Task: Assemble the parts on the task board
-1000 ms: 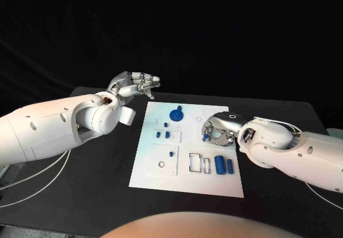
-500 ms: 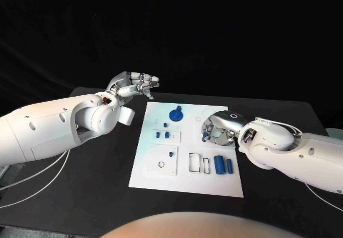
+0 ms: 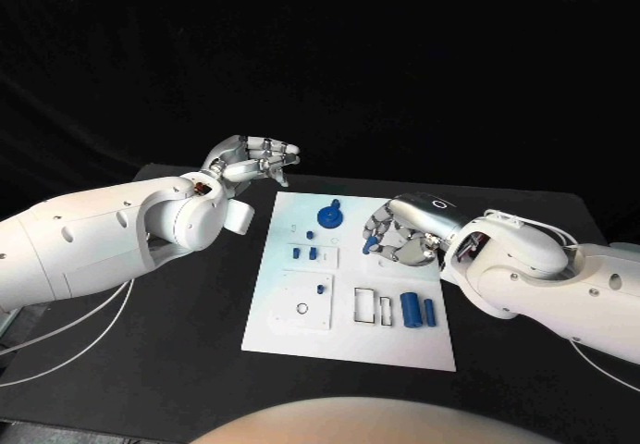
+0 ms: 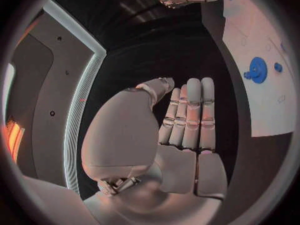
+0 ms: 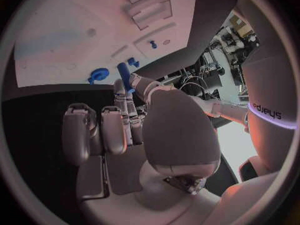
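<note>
The white task board [image 3: 350,335] lies in the middle of the black table. My right hand [image 3: 401,232] hovers over its right half and pinches a small blue peg [image 3: 370,245], which the right wrist view shows between thumb and finger [image 5: 124,76]. A blue round part [image 3: 326,215] stands near the board's far edge. Four small blue pieces [image 3: 304,250] sit left of centre. Two blue cylinders [image 3: 417,309] lie at the near right. My left hand [image 3: 253,158] hangs off the board's far left corner, fingers straight and side by side [image 4: 187,116], holding nothing.
Rectangular slots [image 3: 364,305] and a raised plate with a small ring [image 3: 302,307] occupy the board's near half. Bare black table [image 3: 174,342] lies on both sides of the board. My left forearm [image 3: 120,231] stretches over the table's left side.
My right hand has lifted a little and turned, carrying the blue peg towards the board's middle. The left hand has stayed where it was.
</note>
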